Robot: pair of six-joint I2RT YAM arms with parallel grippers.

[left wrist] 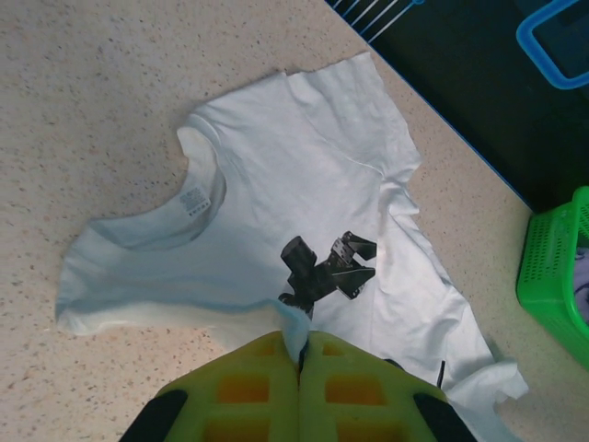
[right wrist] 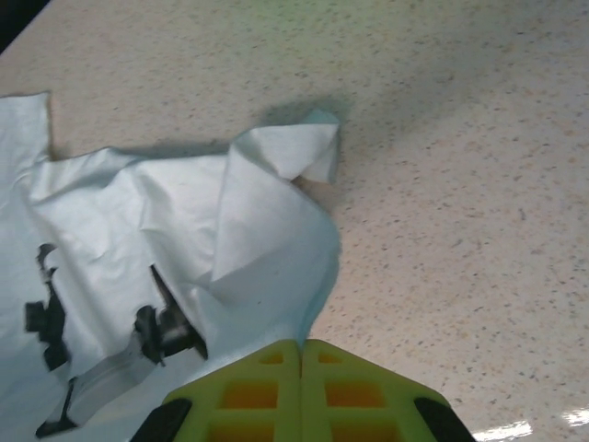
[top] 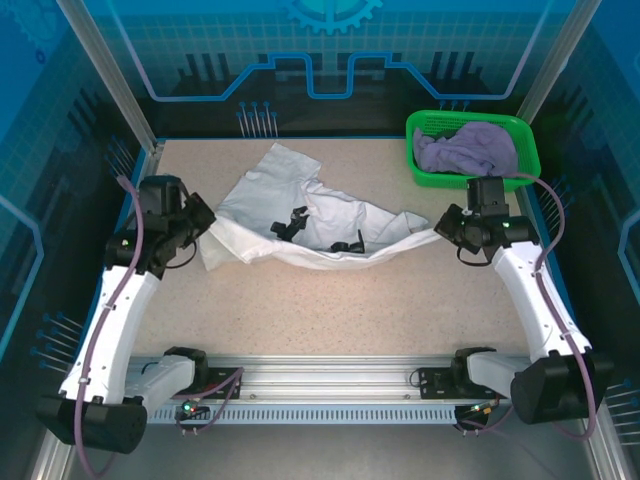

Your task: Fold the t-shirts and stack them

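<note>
Top external view: white t-shirt (top: 300, 215) lies mid-table, strung btwn the two arms w/ its long axis running left-right, its near edge spanning gripper to gripper and the rest slumped on the table beyond that line. Left gripper (top: 205, 225) is pressed together on a pinch of cloth at the shirt's left end, and right gripper (top: 440, 230) pinches the right end the same way, so each arm has its own end in hand. Lavender t-shirt (top: 465, 148) sits bunched in the green basket (top: 420, 175) at the far right, nearer the right arm.
</note>
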